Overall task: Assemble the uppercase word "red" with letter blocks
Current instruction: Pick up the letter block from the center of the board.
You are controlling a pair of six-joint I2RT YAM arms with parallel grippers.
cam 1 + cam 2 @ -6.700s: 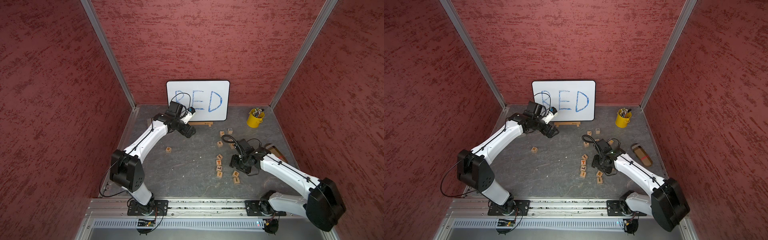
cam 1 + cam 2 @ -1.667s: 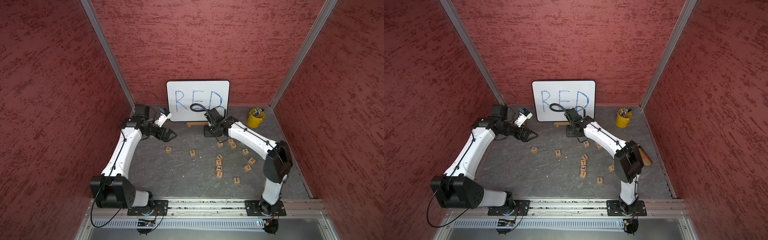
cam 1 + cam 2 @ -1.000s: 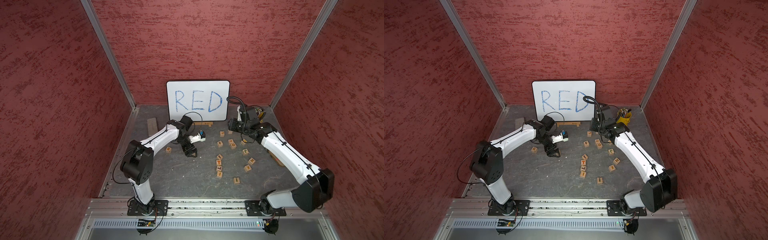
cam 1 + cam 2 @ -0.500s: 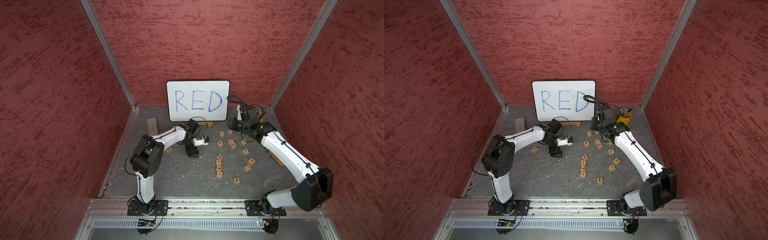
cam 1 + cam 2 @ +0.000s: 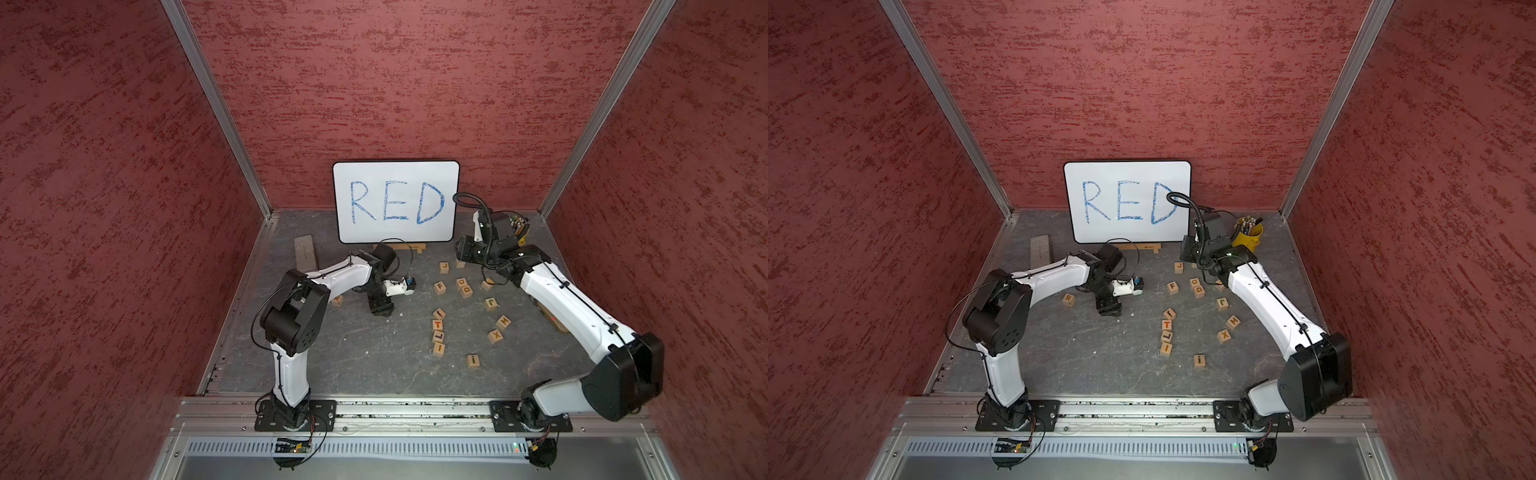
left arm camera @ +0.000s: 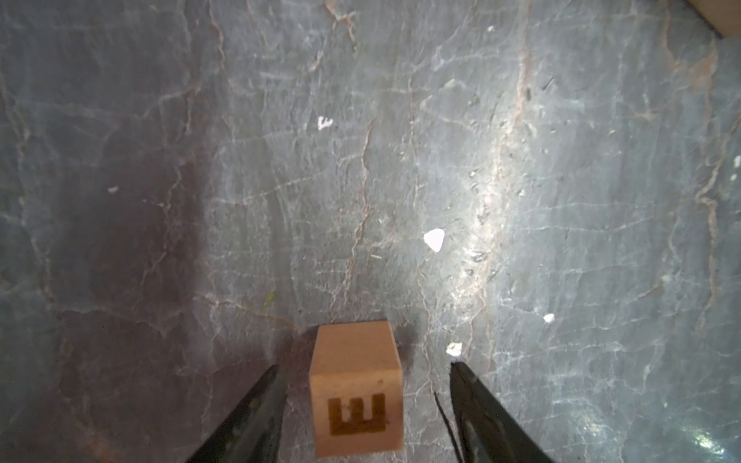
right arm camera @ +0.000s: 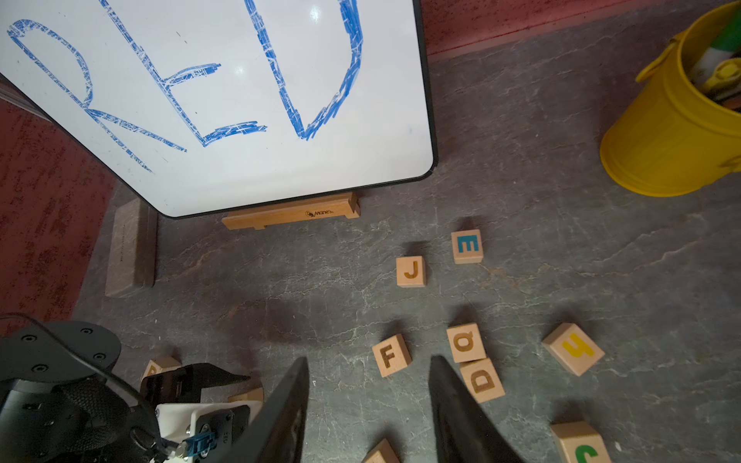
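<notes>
**A:** Where is there room to move?

**B:** Gray floor lies open from the left gripper to the front rail. The whiteboard closes the rear. A wooden slab lies by the left wall, and other letter blocks crowd the right half.

**A:** And the E block?

**B:** It is flat on the floor between the left gripper's 2 fingers, with a gap on each side, touching neither. The R block sits beside the left arm. In the right wrist view, the D block shows next to 1 finger of the right gripper, whose jaws stand apart over other blocks.
</notes>
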